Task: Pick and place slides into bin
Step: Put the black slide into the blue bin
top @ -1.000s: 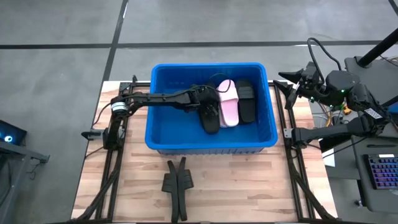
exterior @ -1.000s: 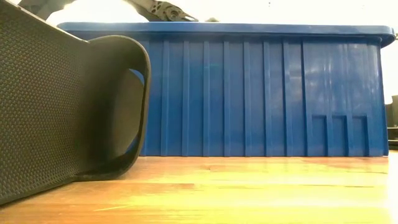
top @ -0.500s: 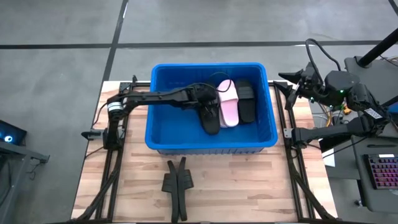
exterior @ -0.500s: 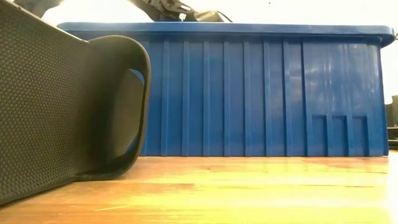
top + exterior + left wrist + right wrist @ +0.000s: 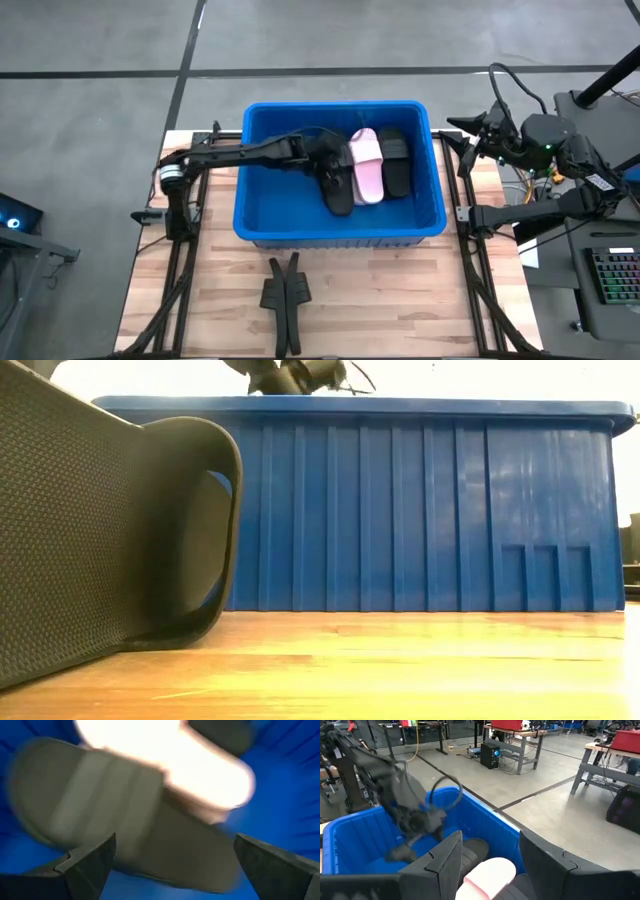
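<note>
Over the bin [image 5: 262,212], left gripper [image 5: 328,168] with fingers spread wide and empty above a black slide [image 5: 338,192], likely just let go. Beside it a pink slide [image 5: 366,168]. Right gripper [image 5: 470,135] parked off the desk [image 5: 380,300], fingers half apart, holding nothing.

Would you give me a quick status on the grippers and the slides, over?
Left gripper open, empty, above black slide in bin. Right gripper idle beside bin. Pink slide inside too. Two black slides on table.
</note>
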